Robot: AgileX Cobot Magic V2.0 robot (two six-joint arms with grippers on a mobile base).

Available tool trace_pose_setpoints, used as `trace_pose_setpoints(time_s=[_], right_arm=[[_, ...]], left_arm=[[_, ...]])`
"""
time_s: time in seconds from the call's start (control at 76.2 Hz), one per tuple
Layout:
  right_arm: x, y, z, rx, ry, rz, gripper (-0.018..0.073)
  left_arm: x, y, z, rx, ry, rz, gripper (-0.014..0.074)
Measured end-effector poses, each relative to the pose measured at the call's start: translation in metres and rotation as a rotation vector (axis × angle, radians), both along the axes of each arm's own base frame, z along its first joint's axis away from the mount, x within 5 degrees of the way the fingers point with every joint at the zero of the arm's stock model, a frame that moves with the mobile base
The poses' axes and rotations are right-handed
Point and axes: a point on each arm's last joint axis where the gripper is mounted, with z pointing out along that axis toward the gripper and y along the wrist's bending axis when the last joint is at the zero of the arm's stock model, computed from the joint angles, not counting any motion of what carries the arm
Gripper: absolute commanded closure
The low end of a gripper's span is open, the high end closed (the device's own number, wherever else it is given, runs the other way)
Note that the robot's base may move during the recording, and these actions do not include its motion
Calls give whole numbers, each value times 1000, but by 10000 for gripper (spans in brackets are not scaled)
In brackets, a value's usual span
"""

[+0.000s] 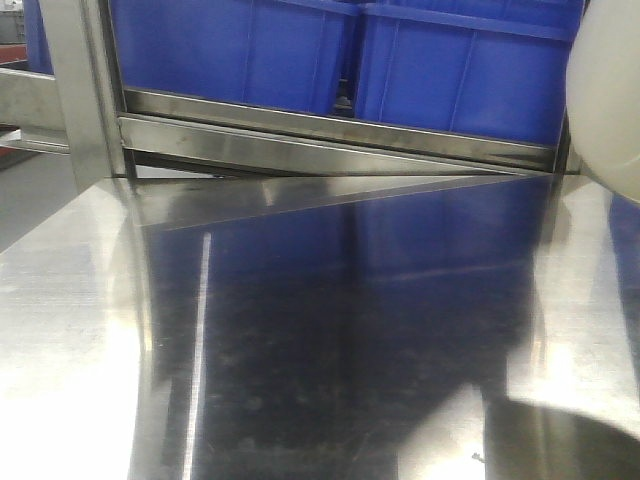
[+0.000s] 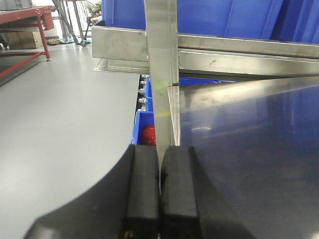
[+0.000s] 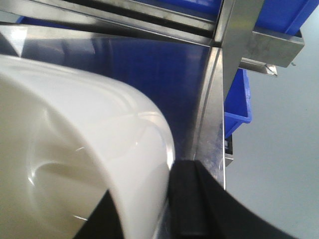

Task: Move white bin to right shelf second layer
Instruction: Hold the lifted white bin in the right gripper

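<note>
Pinched by right gripper [image 3: 144,209]: wall of white bin [image 3: 75,149], clamped between the jaws near the rim. Held over right side of tabletop [image 1: 300,330], apparently off its surface. Left gripper [image 2: 159,194]: jaws shut together, nothing between.

Judged light and stiff, but glossy and tapering, so liable to slip or swing from a one-sided pinch. Best taken at rim, deep bite.

Counted: one white bin; two blue crates [image 1: 230,50] on rack behind, parts of more lower down in wrist views.
</note>
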Motion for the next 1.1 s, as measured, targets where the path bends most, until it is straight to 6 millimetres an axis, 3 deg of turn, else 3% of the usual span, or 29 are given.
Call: trace_pose_setpoints(time_s=[1.103], right_arm=[[0,0,2,5,-26,1,504]], left_arm=[[0,0,0,0,0,0,512]])
